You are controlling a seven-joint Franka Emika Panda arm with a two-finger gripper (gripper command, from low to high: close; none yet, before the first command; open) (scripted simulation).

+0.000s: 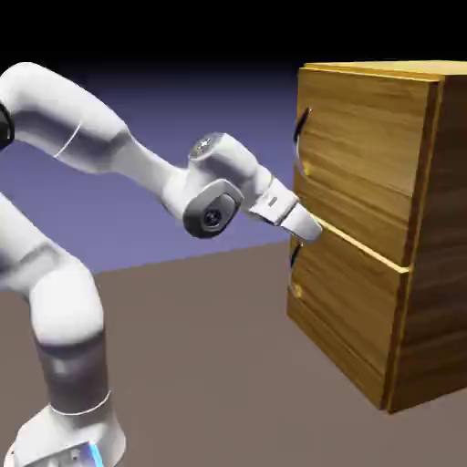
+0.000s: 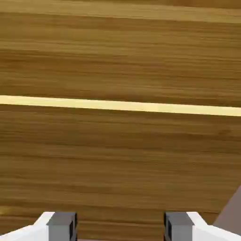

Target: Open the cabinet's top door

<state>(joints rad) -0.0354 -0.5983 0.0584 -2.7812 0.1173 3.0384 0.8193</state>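
Observation:
The golden-brown wood-grain cabinet [image 1: 429, 274] stands at the exterior view's right. Its top door [image 1: 365, 137] carries a thin dark curved handle [image 1: 300, 128] near its left edge, and the lower panel [image 1: 351, 306] sits beneath it. My gripper [image 1: 310, 228] is close against the front, at the seam between the two panels and well below the top door's handle. In the hand view, wood grain fills the picture, crossed by a pale yellow stripe [image 2: 120, 105]. The gripper [image 2: 120, 228] is open, and only wood shows between its grey fingertips [image 2: 61, 226].
The lower panel's small dark handle [image 1: 294, 255] sits just below the gripper. Brown tabletop [image 1: 210, 365] stretches between the robot's base and the cabinet. A sliver of that tabletop [image 2: 234, 212] shows at the hand view's bottom right.

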